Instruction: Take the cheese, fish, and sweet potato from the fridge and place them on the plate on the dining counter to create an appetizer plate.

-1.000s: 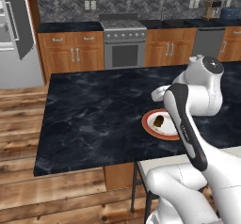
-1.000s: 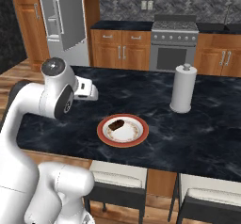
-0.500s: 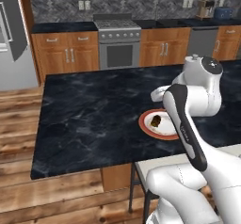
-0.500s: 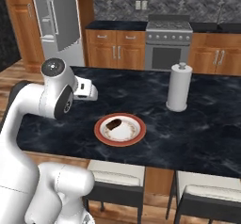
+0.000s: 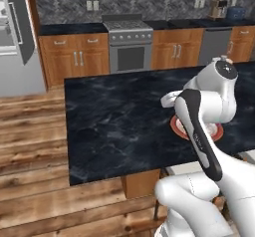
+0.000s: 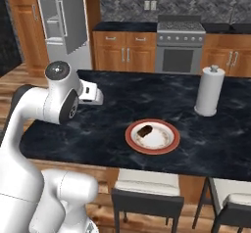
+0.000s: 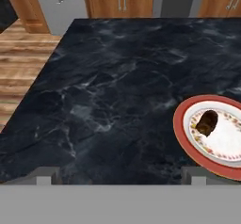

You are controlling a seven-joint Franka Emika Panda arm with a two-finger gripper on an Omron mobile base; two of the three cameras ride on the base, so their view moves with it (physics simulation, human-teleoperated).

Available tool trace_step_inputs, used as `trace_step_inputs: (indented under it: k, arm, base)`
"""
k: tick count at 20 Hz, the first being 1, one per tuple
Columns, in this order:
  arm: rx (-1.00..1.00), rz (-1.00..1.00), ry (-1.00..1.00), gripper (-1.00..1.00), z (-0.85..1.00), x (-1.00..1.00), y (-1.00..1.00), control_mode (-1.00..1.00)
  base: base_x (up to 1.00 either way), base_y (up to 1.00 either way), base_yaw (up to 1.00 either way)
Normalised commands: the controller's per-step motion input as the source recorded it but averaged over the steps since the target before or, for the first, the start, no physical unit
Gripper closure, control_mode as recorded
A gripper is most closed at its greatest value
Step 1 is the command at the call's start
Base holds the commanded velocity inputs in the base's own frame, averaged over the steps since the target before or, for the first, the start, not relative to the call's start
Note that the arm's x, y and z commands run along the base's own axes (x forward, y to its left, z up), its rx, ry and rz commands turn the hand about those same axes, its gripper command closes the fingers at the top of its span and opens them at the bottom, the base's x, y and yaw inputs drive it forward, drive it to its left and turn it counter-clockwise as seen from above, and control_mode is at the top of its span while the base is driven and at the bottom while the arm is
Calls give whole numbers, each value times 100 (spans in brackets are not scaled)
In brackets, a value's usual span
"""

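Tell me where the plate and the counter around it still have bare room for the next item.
On the plate, the sweet potato sits toward its fridge-side edge; the white centre toward the paper towel roll is free. The dining counter is bare between plate and the edge toward the fridge. Tightest: between plate and roll. The claw hangs open, holding nothing.

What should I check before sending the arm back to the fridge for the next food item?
1. Sweet potato lying on the plate: ok.
2. Plate fully on the dining counter, away from its edge: ok.
3. Gripper open and carrying nothing: ok.
4. Cheese and fish on the plate: not ok, just the sweet potato lies there.
5. Fridge door open: ok, it stands ajar.
6. Cheese and fish on the fridge shelves: cannot tell, too far and small.
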Motion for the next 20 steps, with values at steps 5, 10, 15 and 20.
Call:
trace_step_inputs:
  k: [5,10,15,20]
  arm:
    - [0,0,0,-100,0,0,0,100]
    - [0,0,0,-100,0,0,0,100]
    - [0,0,0,-100,0,0,0,100]
    - [0,0,0,-100,0,0,0,100]
  base:
    - [-25,100,0]
    - [-48,100,0]
    - [-35,100,0]
    - [-2,100,-1]
